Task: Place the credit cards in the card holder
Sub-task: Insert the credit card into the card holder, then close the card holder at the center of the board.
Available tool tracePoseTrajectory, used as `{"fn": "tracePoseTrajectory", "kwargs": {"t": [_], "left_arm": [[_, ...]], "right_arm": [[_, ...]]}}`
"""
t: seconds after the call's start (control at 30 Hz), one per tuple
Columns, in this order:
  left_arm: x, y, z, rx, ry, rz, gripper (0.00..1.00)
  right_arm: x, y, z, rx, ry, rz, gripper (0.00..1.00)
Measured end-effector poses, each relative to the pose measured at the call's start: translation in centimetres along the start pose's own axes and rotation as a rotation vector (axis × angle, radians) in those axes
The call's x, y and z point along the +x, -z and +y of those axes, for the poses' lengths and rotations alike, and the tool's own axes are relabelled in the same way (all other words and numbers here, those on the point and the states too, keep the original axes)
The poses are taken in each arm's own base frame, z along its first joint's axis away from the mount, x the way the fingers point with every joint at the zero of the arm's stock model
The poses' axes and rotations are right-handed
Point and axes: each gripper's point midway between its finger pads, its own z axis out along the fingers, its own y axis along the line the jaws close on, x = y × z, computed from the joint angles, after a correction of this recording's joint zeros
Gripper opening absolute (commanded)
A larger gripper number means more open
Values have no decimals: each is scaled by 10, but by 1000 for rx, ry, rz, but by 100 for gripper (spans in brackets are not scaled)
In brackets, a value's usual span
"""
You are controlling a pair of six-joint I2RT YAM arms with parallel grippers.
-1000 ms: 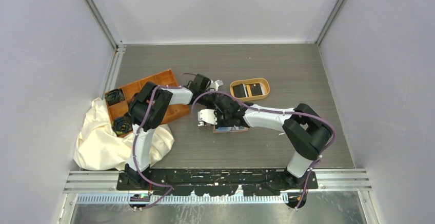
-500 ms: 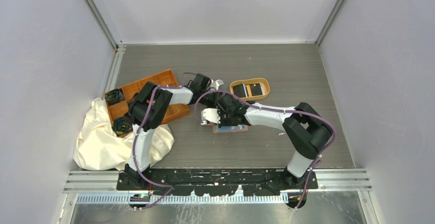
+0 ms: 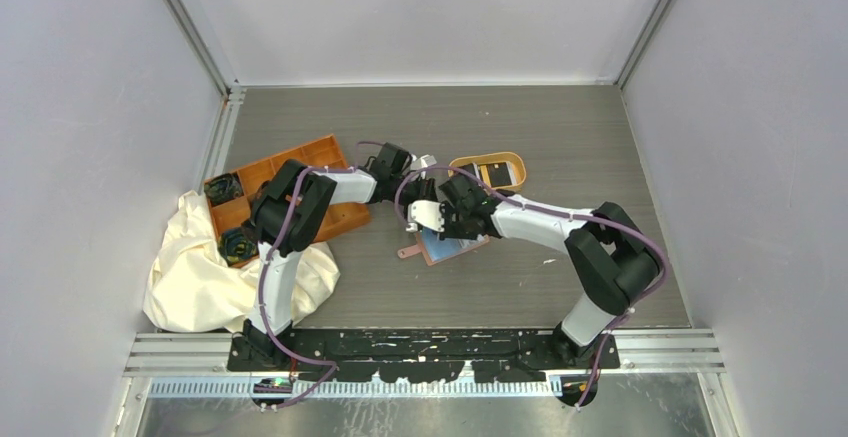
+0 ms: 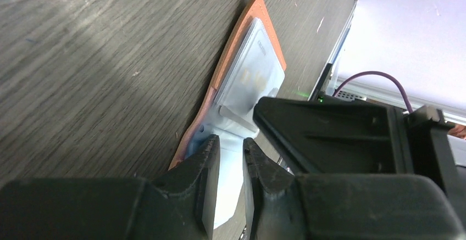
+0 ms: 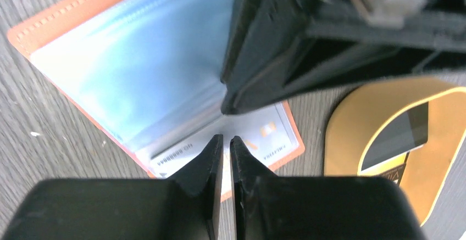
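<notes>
Change since a second ago: the holder point(image 3: 447, 248) is turned askew, with its snap tab to the left, where before it lay square. The right arm's elbow stands further right.

Left gripper point(image 4: 231, 148): fingers narrowly parted over the holder's near end. A pale sleeve shows in the gap; contact cannot be told.

Right gripper point(image 5: 226, 141): fingers closed to a slit over the holder's fold. Whether a sleeve is pinched cannot be told.

Holder: pinkish-brown cover with a stitched edge, lying open on the table point(image 3: 560, 137) at mid-centre, between the two grippers. The bluish clear sleeves inside are fanned upward. One pale card point(image 5: 267, 134) with a gold chip sits in a pocket.

Cards point(image 3: 486, 173): two black ones lie in the oval tray point(image 3: 517, 179), just beyond the holder.

Table: dark grey wood grain, faintly scuffed.

Orange tray point(image 3: 322, 143): at the left, divided into compartments, with dark items in two of them.

Cloth point(image 3: 190, 277): cream and crumpled, beside the orange tray at the near left.

Walls point(image 3: 90, 107): pale lilac-grey on three sides, with metal framing in the corners.
</notes>
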Motion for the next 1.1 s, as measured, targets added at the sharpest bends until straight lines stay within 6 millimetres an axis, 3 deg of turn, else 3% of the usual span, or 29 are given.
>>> {"fn": "tracePoseTrajectory", "kwargs": {"t": [0.13,0.3,0.4,0.57,0.67,0.77,0.93,1.0,1.1], "left_arm": [[-1,0,-1,0,-3,-8,25],[0,7,-3,-24,-28,-52,25],[1,16,-9,-35,-54,-91,25],[-1,45,-42,-16,-162,-205,25],[3,67,-67,7,-241,-279,26],[10,90,-88,22,-331,-353,32],[24,111,-93,6,-391,-421,35],[30,117,-82,-24,-380,-444,37],[39,127,-63,-90,-365,-490,50]], "right_arm": [[6,8,-1,-9,-30,-8,20],[-4,28,6,-70,-77,-100,26],[-2,41,1,-81,-136,-155,31],[-3,85,-21,-52,-311,-332,42],[-7,112,-34,-44,-462,-464,44],[-8,127,-44,-64,-605,-557,44],[-4,122,-41,-160,-789,-580,44],[1,112,-39,-202,-851,-554,44],[9,97,-34,-256,-925,-496,44]]}}
